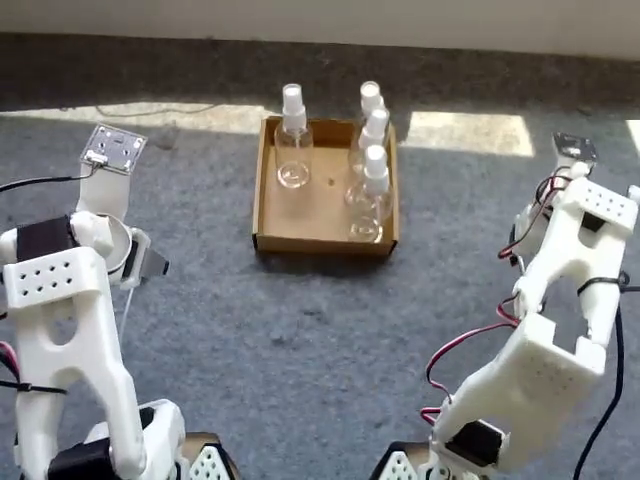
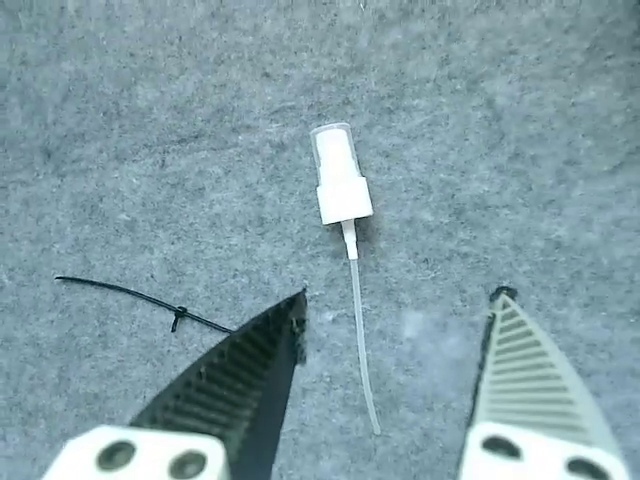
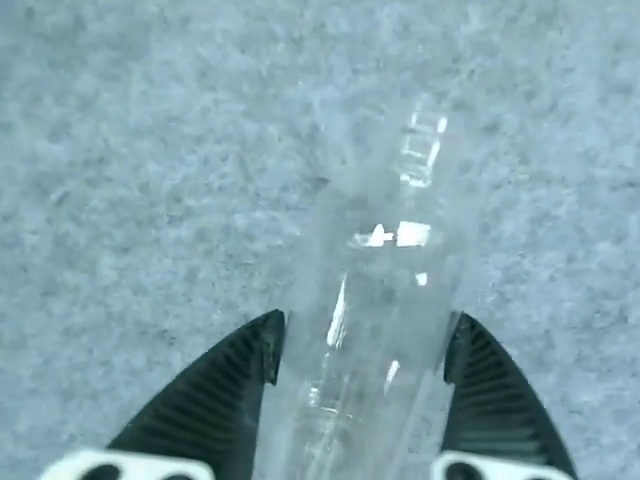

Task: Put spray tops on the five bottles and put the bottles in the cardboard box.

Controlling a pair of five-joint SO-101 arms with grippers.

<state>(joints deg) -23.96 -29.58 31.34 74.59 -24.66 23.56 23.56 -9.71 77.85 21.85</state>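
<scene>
The cardboard box (image 1: pixel 268 215) sits at the far middle of the carpet. Several clear bottles (image 1: pixel 293 145) with white spray tops stand upright in it, one on its left side and three in a row on its right. A loose white spray top (image 2: pixel 343 190) with a long dip tube lies flat on the carpet. My left gripper (image 2: pixel 400 294) hangs open just above it, the tube running between the fingers. My right gripper (image 3: pixel 365 321) is open around a clear uncapped bottle (image 3: pixel 385 260), whose neck points away from the wrist over the carpet.
A black cable tie (image 2: pixel 140 298) lies on the carpet beside the left gripper's dark finger. The left arm (image 1: pixel 60 290) and right arm (image 1: pixel 560 300) stand at either side of the grey carpet, with open floor between them in front of the box.
</scene>
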